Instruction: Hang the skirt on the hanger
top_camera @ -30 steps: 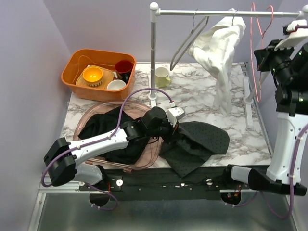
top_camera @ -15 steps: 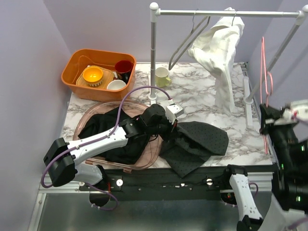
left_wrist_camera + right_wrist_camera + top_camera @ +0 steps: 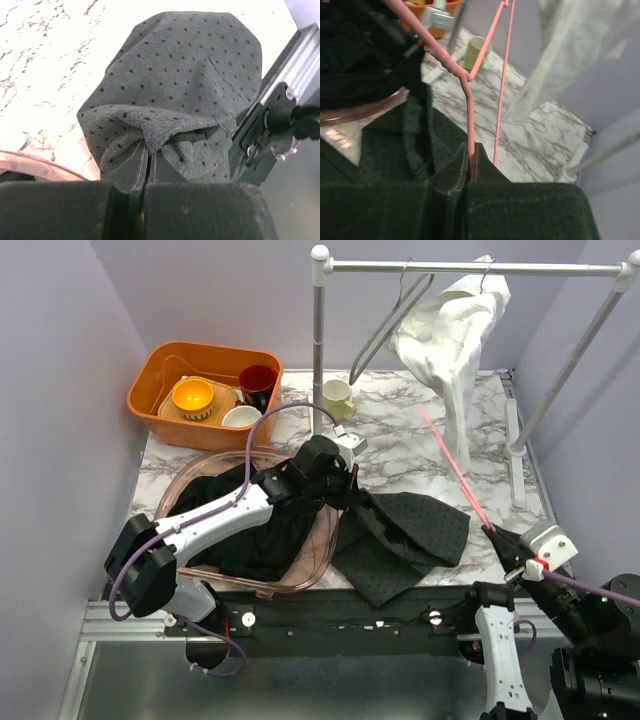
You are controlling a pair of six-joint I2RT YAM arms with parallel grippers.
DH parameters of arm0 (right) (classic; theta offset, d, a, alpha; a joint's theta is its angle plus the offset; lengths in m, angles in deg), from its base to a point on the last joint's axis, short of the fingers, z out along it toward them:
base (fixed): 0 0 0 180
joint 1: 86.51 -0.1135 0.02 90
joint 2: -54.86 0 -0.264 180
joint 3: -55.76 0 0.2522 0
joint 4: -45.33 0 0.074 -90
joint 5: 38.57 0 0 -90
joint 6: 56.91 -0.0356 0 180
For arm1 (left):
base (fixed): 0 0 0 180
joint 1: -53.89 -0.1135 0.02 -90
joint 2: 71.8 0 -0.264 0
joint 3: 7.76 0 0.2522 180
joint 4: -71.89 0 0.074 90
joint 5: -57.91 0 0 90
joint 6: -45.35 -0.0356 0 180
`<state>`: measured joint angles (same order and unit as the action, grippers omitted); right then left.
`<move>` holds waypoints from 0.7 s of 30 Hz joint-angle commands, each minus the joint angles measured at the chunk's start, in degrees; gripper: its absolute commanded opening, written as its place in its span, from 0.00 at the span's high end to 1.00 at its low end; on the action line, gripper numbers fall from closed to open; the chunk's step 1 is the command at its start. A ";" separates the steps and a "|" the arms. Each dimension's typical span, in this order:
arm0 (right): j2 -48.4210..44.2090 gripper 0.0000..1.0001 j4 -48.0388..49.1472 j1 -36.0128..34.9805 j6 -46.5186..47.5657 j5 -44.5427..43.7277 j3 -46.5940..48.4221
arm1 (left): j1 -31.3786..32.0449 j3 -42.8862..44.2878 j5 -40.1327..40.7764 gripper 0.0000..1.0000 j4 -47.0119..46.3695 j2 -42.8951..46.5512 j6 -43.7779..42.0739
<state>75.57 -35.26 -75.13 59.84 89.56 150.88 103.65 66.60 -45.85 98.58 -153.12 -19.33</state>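
Your L end effector (image 3: 350, 492) is pinched shut on the dark-grey dotted fabric skirt (image 3: 420, 525), mid marble tabletop (image 3: 400, 440). R end effector (image 3: 503, 543), just right of the skirt, is clamped on the thin pink wire hanger (image 3: 455, 468), long axis running back-left.

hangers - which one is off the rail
The pink hanger, pinched in the right claw. The other two hang on the rail: a bare grey hanger and one under a white garment.

One dotted skirt (image 3: 410, 530), one pink hanger (image 3: 455, 468), one white garment (image 3: 445, 335) — one pale mug (image 3: 337, 398), one orange bin (image 3: 205, 347).
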 commanded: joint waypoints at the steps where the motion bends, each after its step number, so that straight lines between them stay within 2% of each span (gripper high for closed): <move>1: 1.35 0.99 -8.31 0.14 5.85 16.95 -1.72 | -1.68 3.38 -1.80 1.00 -1.50 -2.79 2.28; 3: 2.40 0.99 -10.50 0.14 8.23 19.60 -6.55 | -2.12 4.00 -2.24 1.00 -1.50 -3.58 2.19; 8: 6.27 0.99 -14.90 0.14 16.66 22.86 -11.66 | -3.17 4.27 -2.94 1.00 -1.24 -3.50 1.40; 15: 12.24 0.99 -20.62 0.14 23.89 20.67 -9.47 | -4.67 2.86 -1.89 1.00 -0.28 -2.09 0.61; 21: 15.41 1.00 -20.62 0.22 28.01 15.13 -10.52 | -8.00 2.15 0.14 1.00 -1.67 -3.14 3.76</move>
<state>88.84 -45.05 -75.15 83.18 107.40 139.95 98.40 69.29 -47.53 98.60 -156.79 -17.73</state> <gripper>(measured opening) 0.022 0.015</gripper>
